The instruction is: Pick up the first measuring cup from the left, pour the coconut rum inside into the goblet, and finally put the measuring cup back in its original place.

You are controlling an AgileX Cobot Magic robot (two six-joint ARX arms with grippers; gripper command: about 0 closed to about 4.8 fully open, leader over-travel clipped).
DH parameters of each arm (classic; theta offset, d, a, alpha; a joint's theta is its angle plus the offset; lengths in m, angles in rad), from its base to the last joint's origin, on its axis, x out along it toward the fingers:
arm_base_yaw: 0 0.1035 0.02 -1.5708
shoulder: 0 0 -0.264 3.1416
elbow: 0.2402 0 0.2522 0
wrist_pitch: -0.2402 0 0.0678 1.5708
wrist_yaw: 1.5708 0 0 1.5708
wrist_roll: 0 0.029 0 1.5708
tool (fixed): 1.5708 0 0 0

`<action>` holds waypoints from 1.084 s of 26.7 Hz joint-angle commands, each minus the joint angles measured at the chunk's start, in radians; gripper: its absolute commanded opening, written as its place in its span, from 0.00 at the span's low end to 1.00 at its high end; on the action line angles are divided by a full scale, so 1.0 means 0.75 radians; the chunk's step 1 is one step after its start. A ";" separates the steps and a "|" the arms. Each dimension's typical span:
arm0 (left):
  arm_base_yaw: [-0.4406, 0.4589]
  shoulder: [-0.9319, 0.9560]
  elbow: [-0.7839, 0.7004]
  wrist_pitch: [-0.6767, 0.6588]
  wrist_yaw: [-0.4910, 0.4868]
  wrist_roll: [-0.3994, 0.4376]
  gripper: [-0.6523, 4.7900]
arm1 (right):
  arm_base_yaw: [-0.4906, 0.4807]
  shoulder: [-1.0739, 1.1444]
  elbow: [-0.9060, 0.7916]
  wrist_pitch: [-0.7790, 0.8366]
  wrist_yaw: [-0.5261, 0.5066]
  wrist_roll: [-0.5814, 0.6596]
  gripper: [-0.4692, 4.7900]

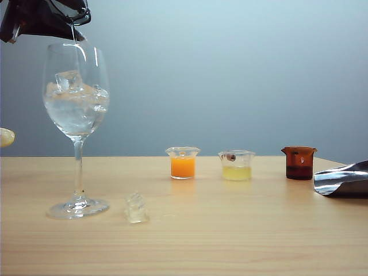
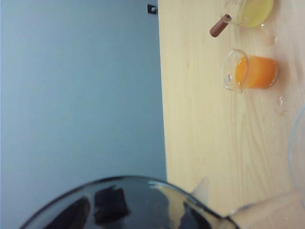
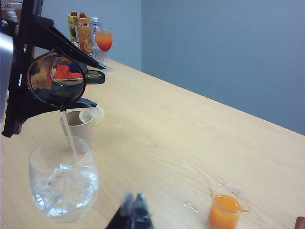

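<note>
Right of the goblet — orange cup, yellow cup.

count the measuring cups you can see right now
4: the smoky grey cup in the left pincer, tipped over the goblet; orange cup, pale yellow cup and amber-brown cup in a row on the table.

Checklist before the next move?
1. Grip: left end effector clamps the tilted cup above the goblet. Ok.
2. Aim: stream falls inside the goblet's rim. Ok.
3. Cup empty: cannot tell; liquid is running out.
4. Goblet stable: upright, foot flat on the table. Ok.
5. Return spot free: cannot tell; a loose ice cube lies beside the goblet's foot.
6. Right end effector: high over the table, apart from the goblet. Ok.
</note>
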 commanded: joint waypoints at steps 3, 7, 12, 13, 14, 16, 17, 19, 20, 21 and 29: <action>-0.039 -0.006 0.006 0.029 0.005 0.070 0.55 | 0.001 -0.004 0.010 0.022 -0.004 -0.005 0.07; -0.043 -0.006 0.006 0.026 -0.018 0.125 0.55 | 0.001 -0.004 0.010 0.022 -0.004 -0.004 0.07; -0.044 -0.006 0.006 0.026 -0.055 0.194 0.55 | 0.001 -0.004 0.010 0.021 -0.004 -0.005 0.07; -0.044 -0.006 0.006 0.026 -0.054 0.194 0.55 | 0.001 -0.004 0.010 0.021 -0.004 -0.005 0.07; -0.048 -0.006 0.006 0.027 -0.055 0.195 0.55 | 0.001 -0.004 0.010 0.020 -0.004 -0.005 0.07; -0.057 -0.006 0.006 0.027 -0.056 0.195 0.55 | 0.001 -0.004 0.010 0.020 -0.004 -0.005 0.07; -0.057 -0.006 0.006 0.027 -0.055 0.196 0.54 | 0.001 -0.004 0.010 0.020 -0.004 -0.005 0.07; -0.057 -0.006 0.006 0.026 -0.064 0.233 0.49 | 0.001 -0.004 0.010 0.020 -0.004 -0.005 0.07; -0.057 -0.006 0.006 0.026 -0.077 0.250 0.47 | 0.001 -0.004 0.010 0.020 -0.004 -0.005 0.07; -0.057 -0.006 0.006 0.026 -0.085 0.260 0.45 | 0.001 -0.004 0.010 0.020 -0.004 -0.005 0.07; -0.057 -0.006 0.006 0.016 -0.085 0.264 0.45 | 0.001 -0.003 0.010 0.020 -0.004 -0.005 0.07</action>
